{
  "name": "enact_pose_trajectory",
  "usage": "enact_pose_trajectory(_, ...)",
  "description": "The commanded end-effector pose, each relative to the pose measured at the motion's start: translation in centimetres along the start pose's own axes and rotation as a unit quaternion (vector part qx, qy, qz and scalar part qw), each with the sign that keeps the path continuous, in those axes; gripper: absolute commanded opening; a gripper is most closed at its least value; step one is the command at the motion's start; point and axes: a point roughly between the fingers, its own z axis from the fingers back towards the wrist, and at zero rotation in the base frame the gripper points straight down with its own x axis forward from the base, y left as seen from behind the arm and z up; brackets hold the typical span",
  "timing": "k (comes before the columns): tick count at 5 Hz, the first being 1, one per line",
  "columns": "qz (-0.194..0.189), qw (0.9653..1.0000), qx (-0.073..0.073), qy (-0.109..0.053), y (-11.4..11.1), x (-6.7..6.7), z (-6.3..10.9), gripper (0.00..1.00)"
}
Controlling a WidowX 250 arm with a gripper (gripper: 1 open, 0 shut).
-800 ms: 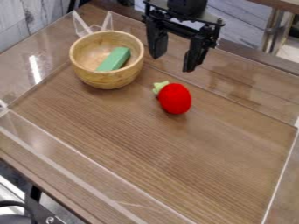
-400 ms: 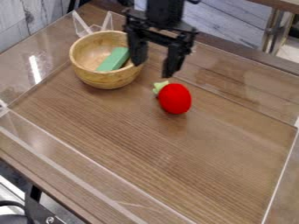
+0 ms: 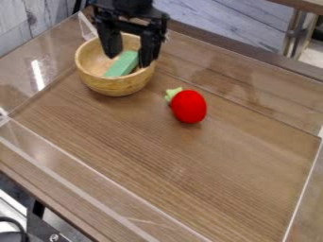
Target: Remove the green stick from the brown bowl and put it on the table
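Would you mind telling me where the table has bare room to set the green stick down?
Bare table spreads below the brown bowl and red strawberry toy, toward the near wall. Crowded only at the bowl, where the open gripper hangs over the green stick.

light: you're getting bright, even daylight | glare: sheen is washing the table [image 3: 259, 90] far side | focus: staying slightly soft
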Motion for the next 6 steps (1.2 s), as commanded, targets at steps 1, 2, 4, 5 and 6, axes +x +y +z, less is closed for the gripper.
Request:
enact_pose_trajectory(1,0.000,0.9986,0.007,-0.053,0.0,1.2,2.2,1.00)
enact_pose_trajectory(2,0.052,0.9964,0.012,-0.065,0.7,2.5,1.5,1.00)
enact_pose_trajectory(4,0.105,0.9902,0.021,-0.089,2.7,4.1,0.9,1.00)
enact_pose_trajectory(5,0.102,0.9894,0.024,-0.101,3.7,4.4,1.2,1.00)
enact_pose_trajectory(6,0.084,0.9901,0.025,-0.110,4.1,5.3,1.7,1.00)
